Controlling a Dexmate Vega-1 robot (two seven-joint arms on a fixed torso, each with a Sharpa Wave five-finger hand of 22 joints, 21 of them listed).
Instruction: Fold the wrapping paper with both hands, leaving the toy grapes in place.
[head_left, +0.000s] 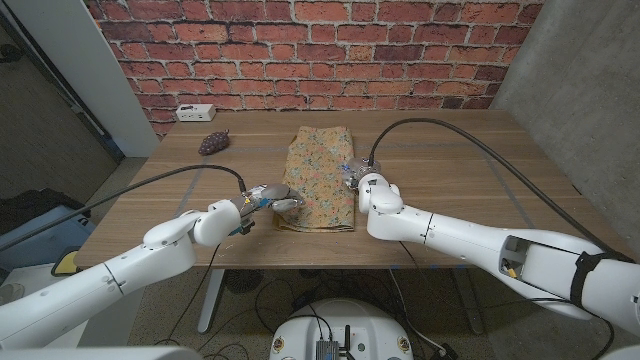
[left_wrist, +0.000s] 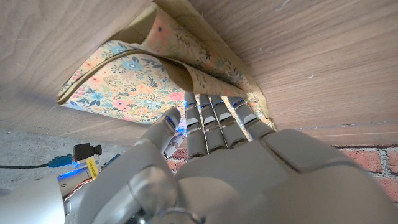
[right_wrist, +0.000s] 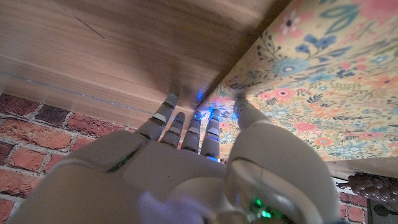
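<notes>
The floral wrapping paper (head_left: 322, 180) lies folded into a long strip at the middle of the table, its layers bulging apart at the near left corner (left_wrist: 143, 74). My left hand (head_left: 268, 197) reaches that corner, and its straight fingers (left_wrist: 211, 112) touch the paper's edge. My right hand (head_left: 368, 186) stands at the strip's right edge; its thumb (right_wrist: 245, 112) is on the paper (right_wrist: 323, 81) and its fingers (right_wrist: 180, 124) are on the wood beside it. Neither hand visibly grips the paper. The dark toy grapes (head_left: 213, 142) lie apart at the far left.
A white power strip (head_left: 195, 110) sits at the table's far left corner, against the brick wall. Bare wood (head_left: 470, 160) stretches to the right of the paper. The table's near edge (head_left: 300, 262) runs beneath both forearms.
</notes>
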